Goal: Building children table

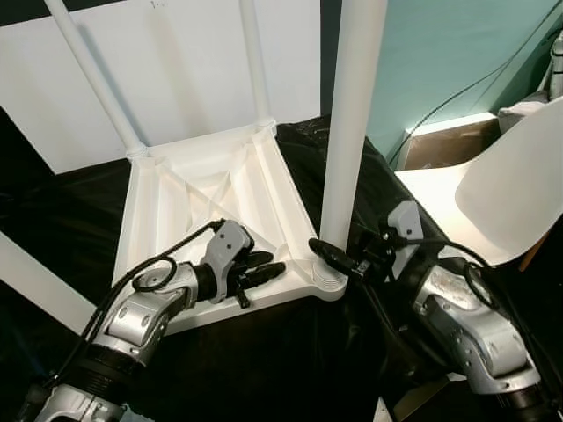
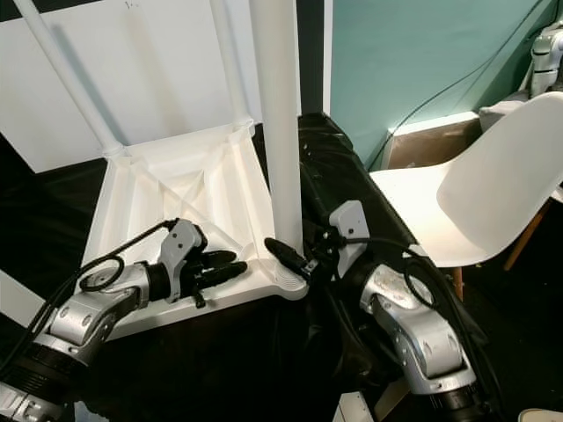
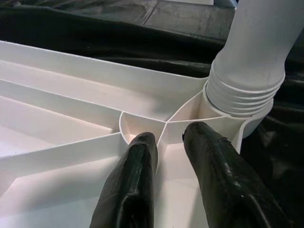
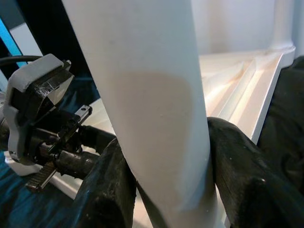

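The white children's table top lies upside down on black cloth, ribs facing up. Two legs stand in its far corners. A thick white leg stands upright in the near right corner socket. My right gripper is shut on this leg just above the socket, one finger on each side. My left gripper rests inside the underside beside that corner. Its fingertips are close together, straddling a thin rib near a rib junction.
A white shell chair stands close on the right, with a cardboard box and cables behind it by the teal wall. A white panel leans behind the table. Another white leg stands at the left edge.
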### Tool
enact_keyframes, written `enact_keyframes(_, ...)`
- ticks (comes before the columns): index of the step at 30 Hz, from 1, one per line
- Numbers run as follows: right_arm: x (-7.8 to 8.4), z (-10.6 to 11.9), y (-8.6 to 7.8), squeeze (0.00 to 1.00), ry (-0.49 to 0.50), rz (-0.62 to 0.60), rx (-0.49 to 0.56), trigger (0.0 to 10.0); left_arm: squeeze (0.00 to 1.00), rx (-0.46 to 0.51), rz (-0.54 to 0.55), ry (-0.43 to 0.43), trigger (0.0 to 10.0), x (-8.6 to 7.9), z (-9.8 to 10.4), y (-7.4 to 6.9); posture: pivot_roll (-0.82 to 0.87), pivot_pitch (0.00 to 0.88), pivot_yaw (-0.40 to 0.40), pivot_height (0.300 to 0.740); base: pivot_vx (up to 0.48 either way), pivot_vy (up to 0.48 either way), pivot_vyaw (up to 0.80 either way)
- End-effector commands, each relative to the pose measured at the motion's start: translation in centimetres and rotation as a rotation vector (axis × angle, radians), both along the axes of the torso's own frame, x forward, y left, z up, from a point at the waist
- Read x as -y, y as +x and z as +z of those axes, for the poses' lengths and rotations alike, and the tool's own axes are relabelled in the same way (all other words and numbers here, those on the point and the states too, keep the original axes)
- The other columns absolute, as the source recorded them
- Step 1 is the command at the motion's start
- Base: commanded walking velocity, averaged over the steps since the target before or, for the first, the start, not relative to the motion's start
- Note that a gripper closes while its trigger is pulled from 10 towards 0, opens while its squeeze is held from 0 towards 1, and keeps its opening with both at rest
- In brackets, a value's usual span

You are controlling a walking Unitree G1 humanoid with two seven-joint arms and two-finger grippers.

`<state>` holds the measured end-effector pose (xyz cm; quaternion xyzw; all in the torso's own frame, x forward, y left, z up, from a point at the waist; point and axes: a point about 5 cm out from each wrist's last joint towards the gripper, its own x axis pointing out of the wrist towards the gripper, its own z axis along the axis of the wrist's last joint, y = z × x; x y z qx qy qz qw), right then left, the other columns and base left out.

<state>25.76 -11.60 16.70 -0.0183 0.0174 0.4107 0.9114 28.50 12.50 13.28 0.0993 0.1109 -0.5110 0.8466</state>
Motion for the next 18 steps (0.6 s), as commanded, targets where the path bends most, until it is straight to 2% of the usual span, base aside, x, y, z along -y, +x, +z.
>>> enact_keyframes(1,-0.1,-3.4,-0.1,0.0,0.005,-0.038,-0.294,10.0,0.0,-0.059,-0.157,0.003,10.0,0.1,-0.3,-0.7,-0.08,0.0,0.101,0.74,0.0,0.0,0.0)
enact_keyframes(3,-0.1,-3.3,0.4,0.0,0.047,-0.064,-0.347,10.0,0.0,-0.061,-0.155,0.003,10.0,0.0,-0.3,-0.7,-0.07,0.0,0.098,0.74,0.0,0.0,0.0)
enact_keyframes(12,-1.2,-3.0,1.1,0.0,0.036,-0.052,-0.365,10.0,0.0,-0.067,-0.147,0.004,10.0,0.0,-0.6,-0.8,-0.05,0.0,0.091,0.74,0.0,0.0,0.0)
enact_keyframes(14,-2.0,-2.7,1.0,0.0,0.0,-0.023,-0.31,10.0,0.0,-0.068,-0.137,-0.003,10.0,0.0,-0.6,-0.9,-0.04,0.0,0.088,0.74,0.0,0.0,0.0)
enact_keyframes(15,-2.2,-2.7,1.3,0.0,0.006,-0.059,-0.265,10.0,0.0,-0.07,-0.128,-0.006,10.0,-0.2,-0.7,-0.9,-0.03,0.0,0.089,0.74,0.0,0.0,0.0)
enact_keyframes(18,-3.1,-2.8,1.8,0.0,0.025,-0.116,-0.227,10.0,0.0,-0.075,-0.118,-0.001,10.0,-0.4,-1.0,-1.2,-0.01,0.0,0.091,0.74,0.0,0.0,0.0)
